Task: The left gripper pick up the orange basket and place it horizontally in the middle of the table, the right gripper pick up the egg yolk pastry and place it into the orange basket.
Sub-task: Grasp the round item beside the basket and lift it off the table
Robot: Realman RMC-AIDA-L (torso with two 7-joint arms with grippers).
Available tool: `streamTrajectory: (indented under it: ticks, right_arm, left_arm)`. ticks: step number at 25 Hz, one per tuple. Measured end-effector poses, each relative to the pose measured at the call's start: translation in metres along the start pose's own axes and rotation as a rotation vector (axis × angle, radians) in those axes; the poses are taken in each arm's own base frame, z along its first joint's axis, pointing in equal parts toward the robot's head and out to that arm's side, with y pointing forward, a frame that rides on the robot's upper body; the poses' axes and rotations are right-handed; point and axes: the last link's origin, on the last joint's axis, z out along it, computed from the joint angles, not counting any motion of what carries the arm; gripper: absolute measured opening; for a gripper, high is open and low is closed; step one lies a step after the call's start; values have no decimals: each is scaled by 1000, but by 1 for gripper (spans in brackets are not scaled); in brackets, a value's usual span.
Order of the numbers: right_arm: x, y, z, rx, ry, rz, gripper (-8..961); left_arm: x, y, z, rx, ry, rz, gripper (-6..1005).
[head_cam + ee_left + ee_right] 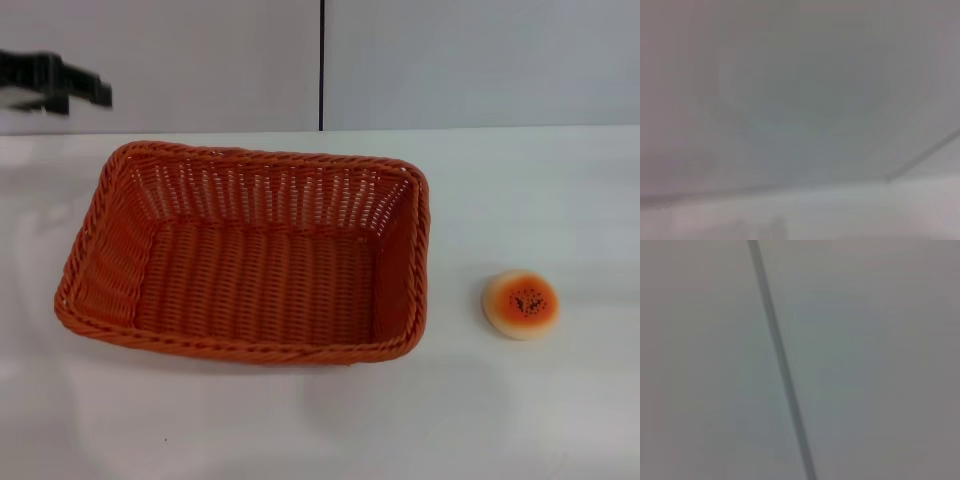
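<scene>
1. Looking down from my head cam, I count one orange basket [245, 255], one egg yolk pastry [520, 304] and just one of my grippers. The basket lies long side across the middle of the white table [560, 200], empty, woven, with a braided rim and sloped sides. The pastry sits on the table off to the basket's right, apart from it: small, round, cream with an orange-brown top and black seeds. My left gripper [60, 90] hangs up at the far left, well apart from the basket, touching nothing; its fingers are partly apart. My right gripper isn't showing at all.
2. Left wrist cam: only a pale grey surface with a thin dark line. Zero task things.
3. Right wrist cam: same deal, a pale panel crossed by one dark seam.
</scene>
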Motion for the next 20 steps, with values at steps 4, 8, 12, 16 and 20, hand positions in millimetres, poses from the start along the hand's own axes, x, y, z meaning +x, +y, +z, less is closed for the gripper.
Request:
streamTrajectory:
  ticks: [4, 8, 12, 16, 20]
  right_arm:
    - [-2, 11, 4, -130, 150, 29, 469]
    - [-7, 26, 8, -254, 341, 39, 469]
    - [-13, 40, 12, -349, 529, 85, 469]
    - [-21, 50, 14, -427, 724, 143, 469]
    - [-29, 60, 20, -476, 923, 197, 469]
  left_arm:
    - [-5, -4, -9, -30, 173, 88, 597]
    - [-22, -9, -19, -88, 380, 182, 596]
    - [-38, -16, -25, -122, 504, 207, 593]
    - [-57, -27, -28, -147, 603, 224, 592]
    - [-85, -42, -22, -152, 667, 252, 592]
